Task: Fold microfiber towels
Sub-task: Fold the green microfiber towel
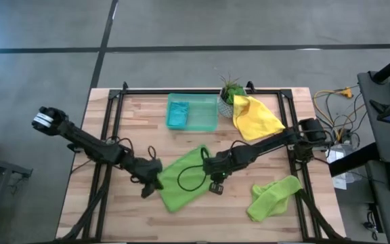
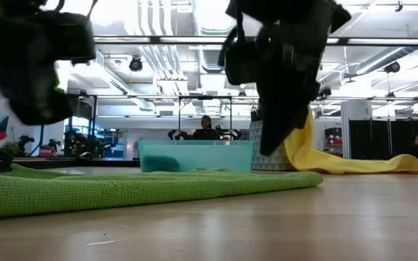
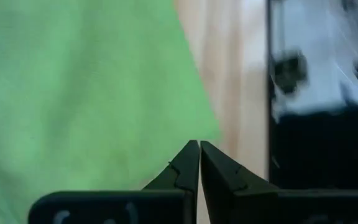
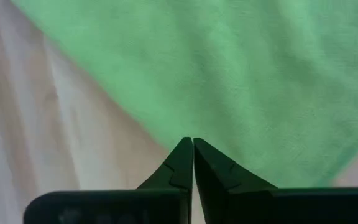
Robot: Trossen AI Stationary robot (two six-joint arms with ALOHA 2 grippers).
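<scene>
The spread lime green towel [image 1: 185, 177] lies flat in the middle of the counter [image 1: 134, 108], set as a diamond, its long diagonal running from the near-left corner up toward the far-right one. The two arms bracket it along the other diagonal. The left pincer [image 1: 150, 183] sits at the towel's left edge, and the right pincer [image 1: 214, 177] sits at its right edge, so each arm is nearest its own side of the cloth, and neither has to cross over. Both pincers are pressed together with nothing between the fingers: in the left wrist view the tips [image 3: 197, 149] meet over green cloth close to a corner with bare wood just beside, and in the right wrist view they [image 4: 191, 146] meet right at the cloth's border. Whether either tip actually touches the fabric is hard to say from the level view.

A fold here would probably carry one side across that long diagonal toward the other.

The second lime green towel [image 1: 273, 196] lies crumpled near the right front. The yellow towel [image 1: 254, 116] is draped at the back beside the small plant [image 1: 229, 93], and the teal-blue towel [image 1: 177, 115] sits in the green tray [image 1: 205, 125].
</scene>
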